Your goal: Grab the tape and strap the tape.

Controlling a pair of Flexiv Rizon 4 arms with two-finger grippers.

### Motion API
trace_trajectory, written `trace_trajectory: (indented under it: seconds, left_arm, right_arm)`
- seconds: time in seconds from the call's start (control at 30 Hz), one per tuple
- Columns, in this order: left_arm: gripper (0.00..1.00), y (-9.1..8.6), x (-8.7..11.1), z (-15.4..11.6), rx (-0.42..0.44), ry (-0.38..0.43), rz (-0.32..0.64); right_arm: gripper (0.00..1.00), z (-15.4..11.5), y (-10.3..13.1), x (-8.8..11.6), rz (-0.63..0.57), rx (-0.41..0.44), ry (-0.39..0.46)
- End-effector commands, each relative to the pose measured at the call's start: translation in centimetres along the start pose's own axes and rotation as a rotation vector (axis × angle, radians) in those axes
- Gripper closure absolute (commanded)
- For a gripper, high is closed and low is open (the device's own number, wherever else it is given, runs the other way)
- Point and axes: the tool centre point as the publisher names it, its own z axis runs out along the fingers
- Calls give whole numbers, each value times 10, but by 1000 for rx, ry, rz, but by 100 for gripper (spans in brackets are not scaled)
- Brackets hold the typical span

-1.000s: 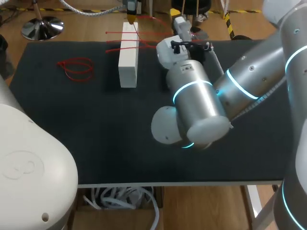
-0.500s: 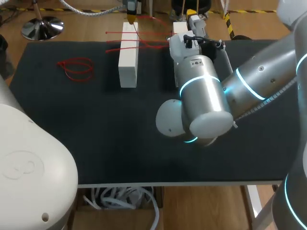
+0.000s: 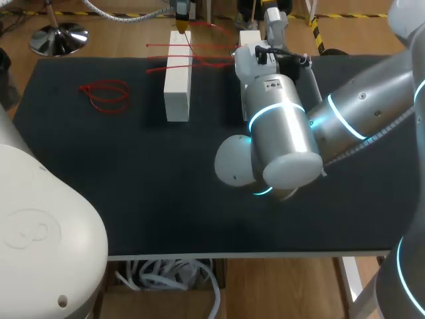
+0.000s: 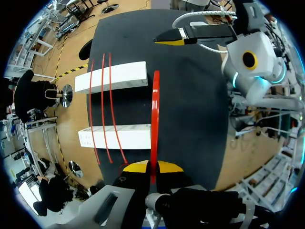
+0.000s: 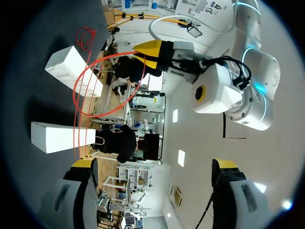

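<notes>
Two white blocks, one [image 3: 177, 76] in full view and one [image 3: 249, 36] half behind my right arm, lie at the table's far edge with several red straps [image 3: 199, 61] laid across them. In the left wrist view my left gripper [image 4: 147, 168] is shut on a red strap [image 4: 155, 114] that runs out past the ends of both blocks [image 4: 119, 76] [image 4: 116, 137]. The right wrist view shows that strap as a curved loop [image 5: 102, 90] hanging from the left gripper [image 5: 155, 51]. My right gripper [image 5: 153, 164] stands open, its fingers wide apart and empty, beyond the far block [image 5: 57, 136].
A bundle of spare red ties [image 3: 106, 95] lies at the far left of the black mat [image 3: 133, 186]. My right arm's big elbow [image 3: 279, 146] hangs over the middle right of the table.
My right arm has swung right and toward the far edge. Its gripper has let go and opened wide. The left gripper has stayed put with its strap.
</notes>
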Motion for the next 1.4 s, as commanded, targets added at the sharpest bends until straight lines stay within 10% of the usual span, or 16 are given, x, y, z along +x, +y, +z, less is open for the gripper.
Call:
trace_trajectory:
  seconds: [0.03, 0.5, 0.9, 1.4]
  left_arm:
    - [100, 0, 1, 0, -2, 0, -1]
    - [100, 7, -1, 4, -77, -26, 1]
    - [100, 99, -19, 26, -271, 73, -141]
    - [100, 203, -50, 72, -344, 425, -158]
  right_arm:
    - [0, 0, -1, -4, -3, -4, 9]
    - [0, 0, -1, -4, -3, -4, 9]
    - [0, 0, -1, -4, -3, -4, 9]
    - [0, 0, -1, -4, -3, -4, 9]
